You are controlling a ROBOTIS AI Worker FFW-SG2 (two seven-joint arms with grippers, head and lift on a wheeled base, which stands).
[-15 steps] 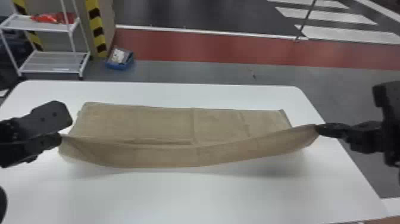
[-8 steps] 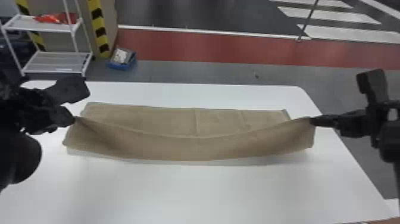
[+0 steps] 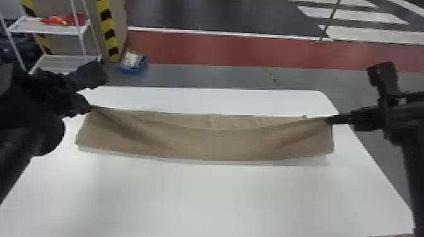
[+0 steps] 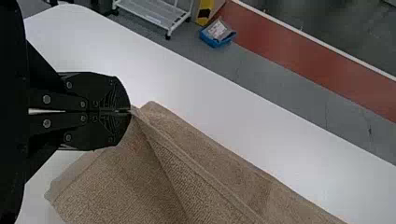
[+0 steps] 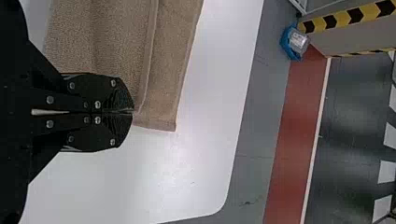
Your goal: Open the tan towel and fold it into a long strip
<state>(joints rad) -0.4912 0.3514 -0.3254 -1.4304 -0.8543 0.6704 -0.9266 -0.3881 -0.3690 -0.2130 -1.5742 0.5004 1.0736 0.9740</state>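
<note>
Tan towel (image 3: 205,148) is lying lengthwise across the table (image 3: 220,201); we are pinching its lifted edge's ends in left gripper (image 4: 130,111) and right gripper (image 5: 133,112), its far edge lying just beyond.

Left pincer (image 3: 90,108) grips the tan towel (image 4: 116,182) by its edge, white table (image 4: 93,44) beneath

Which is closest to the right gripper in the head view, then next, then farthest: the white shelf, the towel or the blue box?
1. Towel: touching the right gripper, stretching off to its left.
2. Blue box: left, beyond the table.
3. White shelf: farther left than the box.
</note>
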